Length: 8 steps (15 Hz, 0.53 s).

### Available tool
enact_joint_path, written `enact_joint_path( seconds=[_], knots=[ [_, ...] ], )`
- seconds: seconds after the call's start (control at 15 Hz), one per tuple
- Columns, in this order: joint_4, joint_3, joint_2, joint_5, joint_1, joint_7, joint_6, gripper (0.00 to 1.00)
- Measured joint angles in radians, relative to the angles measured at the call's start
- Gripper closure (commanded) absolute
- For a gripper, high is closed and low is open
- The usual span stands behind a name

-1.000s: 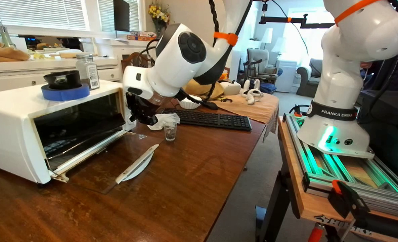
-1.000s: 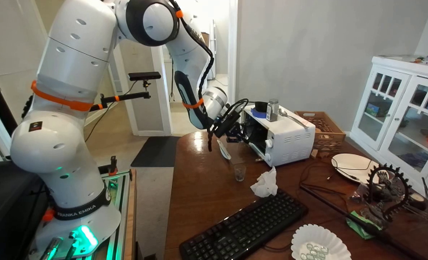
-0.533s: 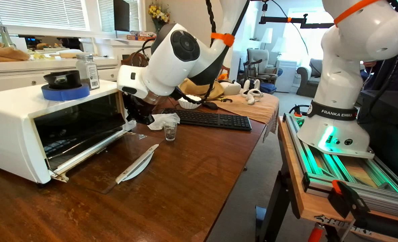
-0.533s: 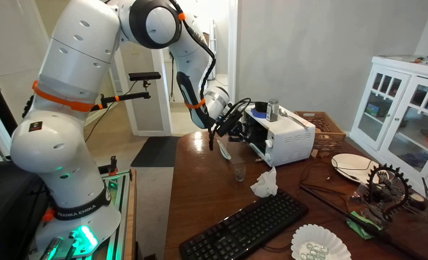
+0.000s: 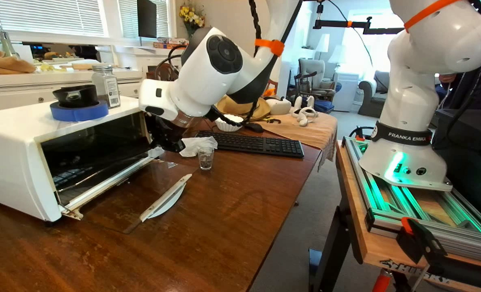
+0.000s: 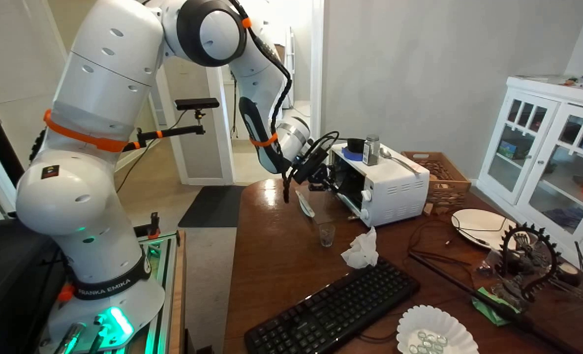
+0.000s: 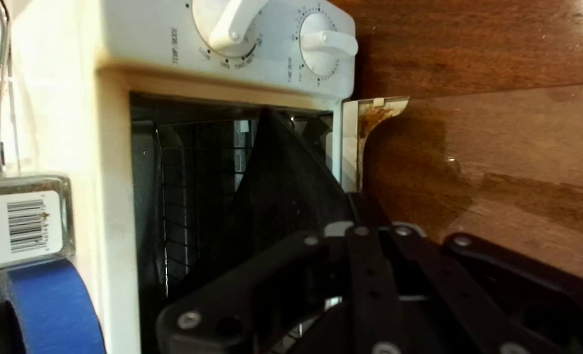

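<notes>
In an exterior view, left: white toaster oven, mouth facing lower right, blue tape roll and glass jar on top. Door lies folded out flat, handle bar along its outer limit; brown table runs from there to a slanting edge right of centre. Mid-frame: small glass upright just past the bar's end, crumpled tissue behind it, keyboard farther right. Room on the wrist's right side narrowed by glass and tissue.

Arm drops in from top centre, wrist bent down and leftward, ending at the right end of the oven mouth.

Wrist view, left: same jar and tape. Middle: dark flat piece slants across the oven mouth, a corner pointing up just beside the upper rim; contact there unclear. 2 knobs above. Gripper enters from the bottom, fingers pressed together at the piece's right edge; whether they pinch it or only lie against it, cannot tell. Right: door glass, wood grain showing through.

Against 1 second ago: wrist and gripper sit farther left in the exterior view; door, glass, tissue and keyboard unmoved.
</notes>
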Motion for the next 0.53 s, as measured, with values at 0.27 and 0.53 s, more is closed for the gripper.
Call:
enact_joint_path(
  seconds=[0.27,0.53],
  knots=[
    [0.017,-0.001,0.012,0.0,0.0,-0.02,0.002,1.0],
    [0.055,-0.007,0.047,0.0,-0.009,-0.05,0.036,1.0]
  ],
)
